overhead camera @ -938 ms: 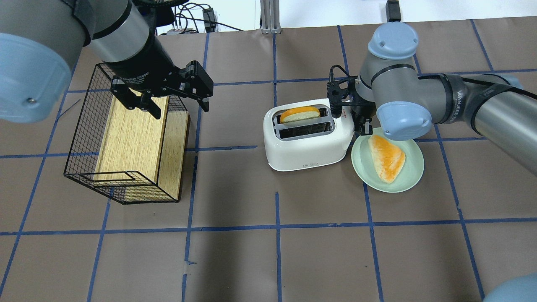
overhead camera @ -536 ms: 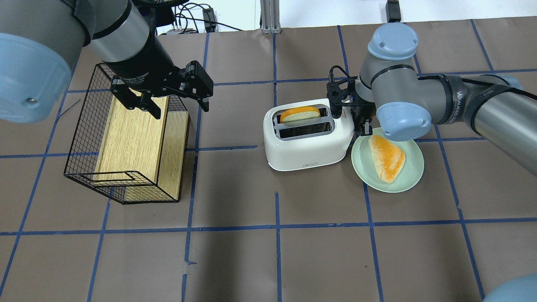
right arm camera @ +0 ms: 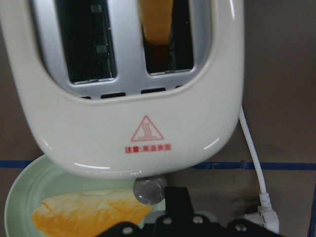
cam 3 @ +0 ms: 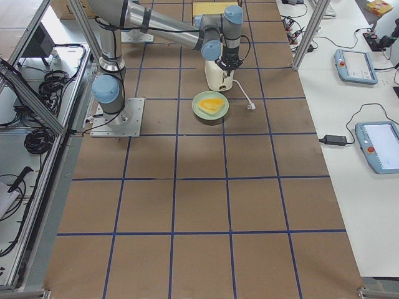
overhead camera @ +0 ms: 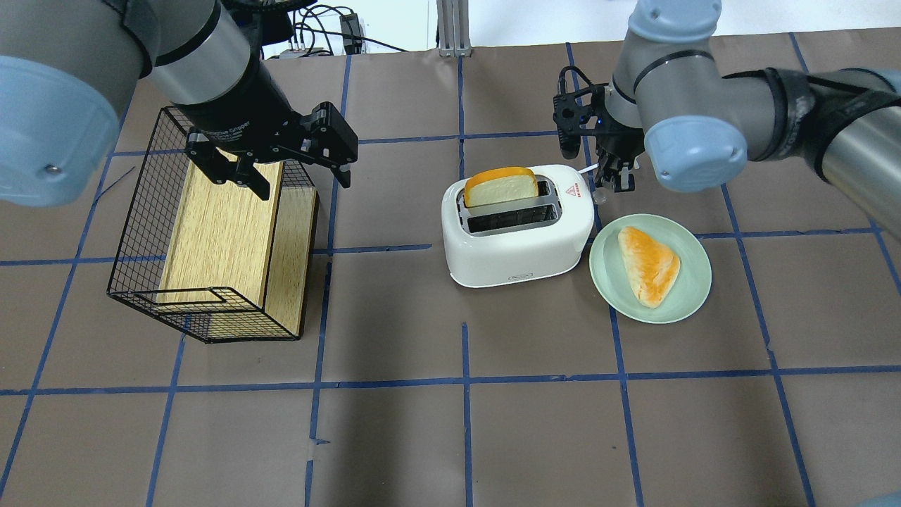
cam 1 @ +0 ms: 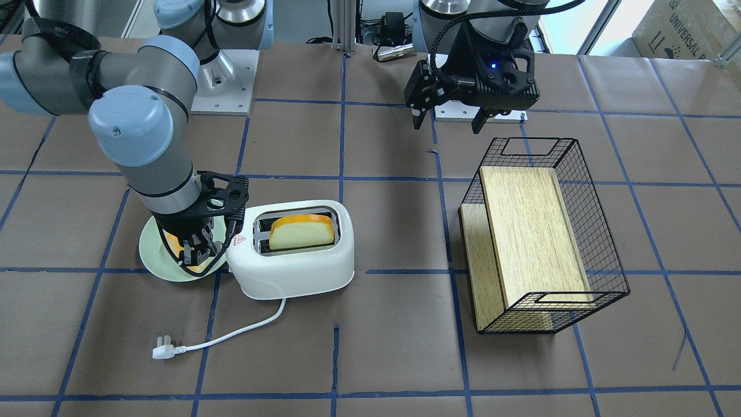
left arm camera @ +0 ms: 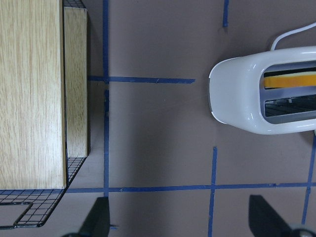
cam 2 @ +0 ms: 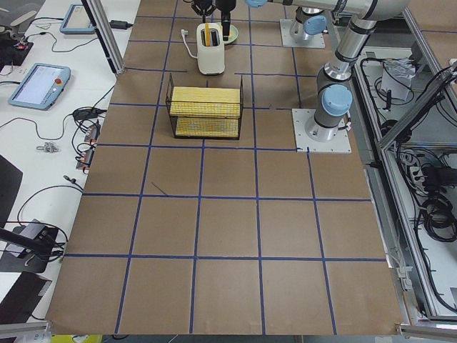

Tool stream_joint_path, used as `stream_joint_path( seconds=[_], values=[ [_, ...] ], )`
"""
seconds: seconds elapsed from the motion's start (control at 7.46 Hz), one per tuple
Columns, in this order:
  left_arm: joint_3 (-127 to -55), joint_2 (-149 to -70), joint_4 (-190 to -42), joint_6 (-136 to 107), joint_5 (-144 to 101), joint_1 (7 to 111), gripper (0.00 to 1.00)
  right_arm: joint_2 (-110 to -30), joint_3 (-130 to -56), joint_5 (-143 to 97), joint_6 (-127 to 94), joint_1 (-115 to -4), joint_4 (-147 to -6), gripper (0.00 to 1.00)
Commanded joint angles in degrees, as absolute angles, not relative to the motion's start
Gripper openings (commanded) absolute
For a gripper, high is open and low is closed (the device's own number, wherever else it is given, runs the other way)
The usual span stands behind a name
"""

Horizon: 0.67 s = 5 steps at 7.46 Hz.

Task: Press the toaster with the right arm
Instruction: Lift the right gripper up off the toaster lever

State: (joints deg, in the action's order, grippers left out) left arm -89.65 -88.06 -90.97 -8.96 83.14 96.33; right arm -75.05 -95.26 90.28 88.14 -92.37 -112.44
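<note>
Toaster (overhead camera: 517, 246) lever knob (right arm camera: 149, 190) sits lower centre, just left of my right end effector (overhead camera: 614, 184), pressed together; off-centre pressing could slip off.

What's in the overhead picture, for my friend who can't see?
A white toaster holds a bread slice sticking up from one slot, with the right gripper hanging by its lever end. A green plate beside it holds a second slice; the left gripper hovers open by a wire basket.
</note>
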Motion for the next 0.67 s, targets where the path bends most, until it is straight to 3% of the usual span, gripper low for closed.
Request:
stream_joint_path(
  seconds=[0.0,0.13,0.27,0.4,0.54],
  values=[
    [-89.56,-88.07,-90.97,-8.96,83.14,96.33,1.0,-75.32,-87.57,90.61,80.98,-92.46,-101.21,0.14],
    [-89.65,-88.07,-90.97,-8.96,83.14,96.33,1.0,-76.45,-85.97,90.88,72.94,-92.46,-99.07,0.16],
    [-89.65,-88.07,-90.97,-8.96,83.14,96.33,1.0,-77.86,-85.17,90.62,60.68,-92.46,-97.92,0.24],
    [-89.65,-88.07,-90.97,-8.96,83.14,96.33,1.0,-79.18,-84.3,90.53,51.25,-92.55,-97.65,0.33],
    [-89.65,-88.07,-90.97,-8.96,83.14,96.33,1.0,-80.15,-83.24,90.01,39.84,-92.55,-95.91,0.48]
  ],
)
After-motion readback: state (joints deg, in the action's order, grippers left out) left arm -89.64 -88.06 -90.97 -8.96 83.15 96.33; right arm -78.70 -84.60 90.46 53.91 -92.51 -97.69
